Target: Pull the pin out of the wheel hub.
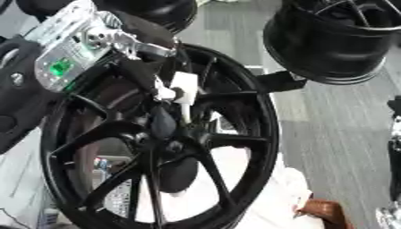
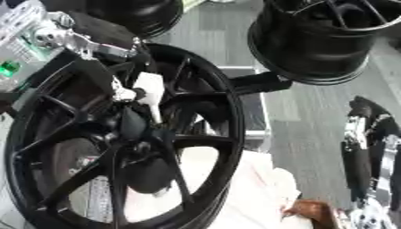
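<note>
My left robot hand (image 1: 160,78) came in from the upper left, its fingers closed on the white pin (image 1: 185,91) just above the hub of the black wheel (image 1: 258,129); the pin's long axis ran down toward the hub; my right robot hand (image 2: 368,147) sat at the right edge, its fingers unreadable.

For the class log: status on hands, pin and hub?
Left hand at hub, fingers pinching white pin. Right hand idle, right edge. Spokes crowd the grasp.

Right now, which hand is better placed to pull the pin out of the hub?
Left. The left hand is already over the wheel hub, at the white pin. The right hand hangs off to the side.
</note>
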Available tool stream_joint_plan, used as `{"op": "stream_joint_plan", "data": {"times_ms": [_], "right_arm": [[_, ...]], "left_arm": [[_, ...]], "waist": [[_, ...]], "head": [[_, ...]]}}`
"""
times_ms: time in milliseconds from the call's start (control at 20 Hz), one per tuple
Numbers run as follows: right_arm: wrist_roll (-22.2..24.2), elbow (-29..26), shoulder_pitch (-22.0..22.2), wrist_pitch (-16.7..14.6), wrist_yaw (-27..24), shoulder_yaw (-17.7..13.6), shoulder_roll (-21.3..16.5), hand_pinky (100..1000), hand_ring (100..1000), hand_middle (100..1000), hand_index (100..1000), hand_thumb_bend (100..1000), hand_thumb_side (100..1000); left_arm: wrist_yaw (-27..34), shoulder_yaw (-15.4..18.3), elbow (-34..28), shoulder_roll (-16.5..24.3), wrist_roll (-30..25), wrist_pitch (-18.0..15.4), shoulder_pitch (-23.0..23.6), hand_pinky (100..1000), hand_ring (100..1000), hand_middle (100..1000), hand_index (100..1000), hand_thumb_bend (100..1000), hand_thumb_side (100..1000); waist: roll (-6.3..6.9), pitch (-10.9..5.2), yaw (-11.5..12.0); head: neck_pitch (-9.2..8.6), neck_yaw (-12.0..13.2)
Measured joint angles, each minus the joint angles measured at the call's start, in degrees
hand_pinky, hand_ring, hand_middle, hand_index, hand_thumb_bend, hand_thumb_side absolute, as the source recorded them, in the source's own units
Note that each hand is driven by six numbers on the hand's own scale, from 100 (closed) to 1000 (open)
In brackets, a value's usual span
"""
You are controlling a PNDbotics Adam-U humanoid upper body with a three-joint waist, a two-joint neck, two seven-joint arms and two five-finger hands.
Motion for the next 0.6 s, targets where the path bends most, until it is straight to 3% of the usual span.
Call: {"op": "stream_joint_plan", "data": {"times_ms": [350, 450, 600], "right_arm": [[0.0, 0.0, -0.2, 0.0, 0.0, 0.0, 0.2, 890, 836, 678, 750, 100, 736], [0.0, 0.0, -0.2, 0.0, 0.0, 0.0, 0.4, 890, 836, 678, 750, 100, 737], [0.0, 0.0, -0.2, 0.0, 0.0, 0.0, 0.5, 890, 836, 678, 750, 100, 737]], "left_arm": [[-0.1, 0.1, 0.8, -0.5, 2.6, 0.0, 0.2, 693, 610, 532, 728, 156, 593], [-0.1, 0.2, 1.1, -0.7, 2.9, -0.2, 0.3, 696, 616, 540, 737, 171, 612], [-0.5, 0.1, 1.9, -1.1, 2.5, -0.7, 0.6, 719, 685, 617, 819, 249, 733]], "waist": [[-0.01, 0.12, -0.2], [-0.01, 0.14, -0.2], [-0.01, 0.29, -0.3]], "head": [[-0.02, 0.0], [-0.02, 0.0], [-0.02, 0.0]]}}
